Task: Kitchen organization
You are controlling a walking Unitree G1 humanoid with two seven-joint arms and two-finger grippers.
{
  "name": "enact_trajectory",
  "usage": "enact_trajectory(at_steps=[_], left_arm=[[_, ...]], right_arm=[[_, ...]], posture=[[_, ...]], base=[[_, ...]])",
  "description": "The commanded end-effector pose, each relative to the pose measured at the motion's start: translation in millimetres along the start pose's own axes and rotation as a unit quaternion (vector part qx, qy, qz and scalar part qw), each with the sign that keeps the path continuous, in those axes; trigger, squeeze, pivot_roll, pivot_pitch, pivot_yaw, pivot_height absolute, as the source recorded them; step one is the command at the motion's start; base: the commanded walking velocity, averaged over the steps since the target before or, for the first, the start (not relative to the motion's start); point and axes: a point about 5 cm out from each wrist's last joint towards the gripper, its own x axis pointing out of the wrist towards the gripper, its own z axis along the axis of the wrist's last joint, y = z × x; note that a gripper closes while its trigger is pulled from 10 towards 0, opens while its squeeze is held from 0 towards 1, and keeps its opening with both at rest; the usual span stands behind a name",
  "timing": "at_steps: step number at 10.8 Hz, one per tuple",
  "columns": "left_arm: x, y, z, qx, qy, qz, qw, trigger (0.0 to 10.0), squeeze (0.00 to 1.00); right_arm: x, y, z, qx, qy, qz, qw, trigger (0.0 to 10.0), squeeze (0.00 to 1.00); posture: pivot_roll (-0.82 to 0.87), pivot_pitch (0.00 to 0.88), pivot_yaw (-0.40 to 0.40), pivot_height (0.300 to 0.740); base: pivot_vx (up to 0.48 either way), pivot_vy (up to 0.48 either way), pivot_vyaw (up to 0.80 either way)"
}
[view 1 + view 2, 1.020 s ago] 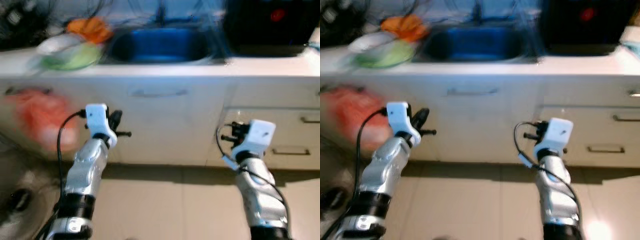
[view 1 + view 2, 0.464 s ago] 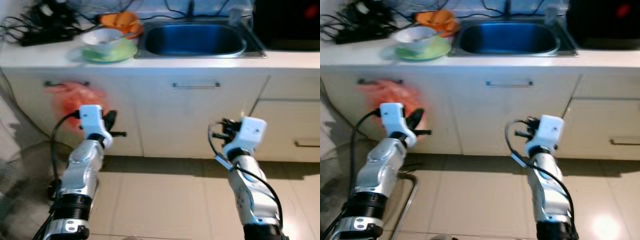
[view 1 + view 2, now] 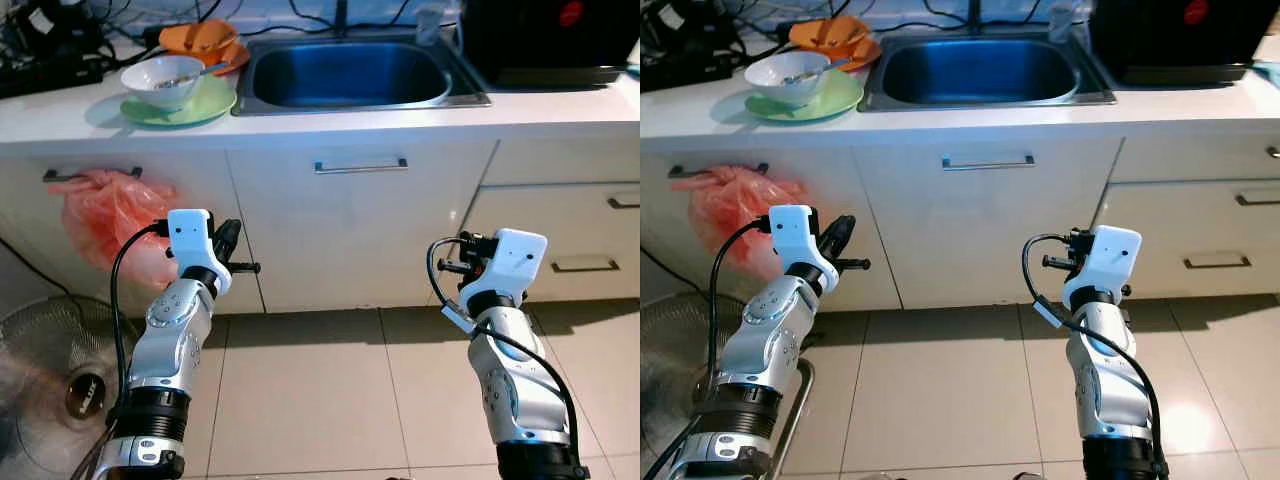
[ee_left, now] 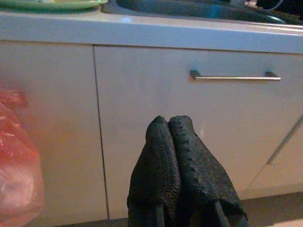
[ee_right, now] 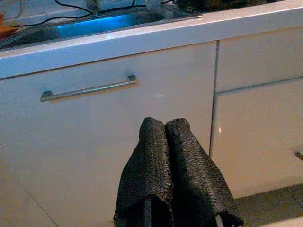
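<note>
Landmark = sink (image 3: 345,72), set in the white counter (image 3: 300,125) w/ a bar handle (image 3: 361,165) on the cupboard door right under it.

Left hand (image 4: 169,124): held up in front of the cupboards, below the sink & off toward the robot's left, not touching anything. Its 2 black fingers (image 4: 156,161) are pressed together, nothing between them. Wrist view has it aimed at the door under the sink, handle above the tips.

Right hand (image 5: 164,125): also raised in front of the cupboards, below the sink & off toward the robot's right, well apart from the left hand. Fingers (image 5: 187,165) together too, empty. It faces the same door, near the seam w/ the drawers (image 3: 560,215).

Dishes: white bowl (image 3: 162,82) sits on a green plate (image 3: 205,103) on the counter just left of the sink; an orange item (image 3: 198,38) lies behind them, also left of the sink, can't tell what it is. Black box (image 3: 545,40) stands on the counter right of the sink.

Orange plastic bag (image 3: 110,215) hangs from a handle below the counter, left of the sink & just beyond the left arm. Fan (image 3: 60,370) on the tile floor (image 3: 330,390), below the bag
</note>
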Motion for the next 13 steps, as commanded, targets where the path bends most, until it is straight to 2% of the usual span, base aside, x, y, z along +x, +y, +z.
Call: enact_trajectory(at_steps=[1,4,6,8,11,13], left_arm=[[2.6,0.2,2,0.001,-0.005,0.008,1.000,10.0,0.00],[4.1,-10.4,-2,-0.017,-0.014,0.012,1.000,10.0,0.00],[-0.5,-12.3,-12,-0.021,-0.008,0.017,1.000,10.0,0.00],[3.3,-4.6,-1,-0.012,-0.024,0.025,0.999,10.0,0.00],[-1.2,4.8,2,0.006,-0.032,0.041,0.999,10.0,0.00],[-2.2,14.7,7,0.017,-0.029,0.043,0.999,10.0,0.00]], right_arm=[[3.2,2.9,4,-0.001,-0.006,0.009,1.000,10.0,0.00],[8.2,-1.4,11,-0.019,-0.009,0.026,0.999,10.0,0.00],[9.4,-0.3,12,-0.024,-0.007,0.031,0.999,10.0,0.00],[14.7,18.3,19,-0.031,-0.022,0.073,0.997,10.0,0.00],[9.8,27.7,5,-0.013,0.000,0.084,0.996,10.0,0.00],[10.7,34.3,1,0.004,-0.002,0.079,0.997,10.0,0.00]], posture=[[0.02,0.025,0.028,0.740],[-0.01,0.021,-0.017,0.740],[-0.01,0.024,-0.047,0.740],[0.03,0.011,-0.051,0.740],[0.07,0.019,-0.047,0.740],[0.09,0.026,-0.006,0.740]], base=[[0.000,0.000,0.00],[0.000,0.000,0.00],[0.000,0.000,0.00],[0.000,0.000,0.00],[0.000,0.000,0.00],[0.000,0.000,0.00]])
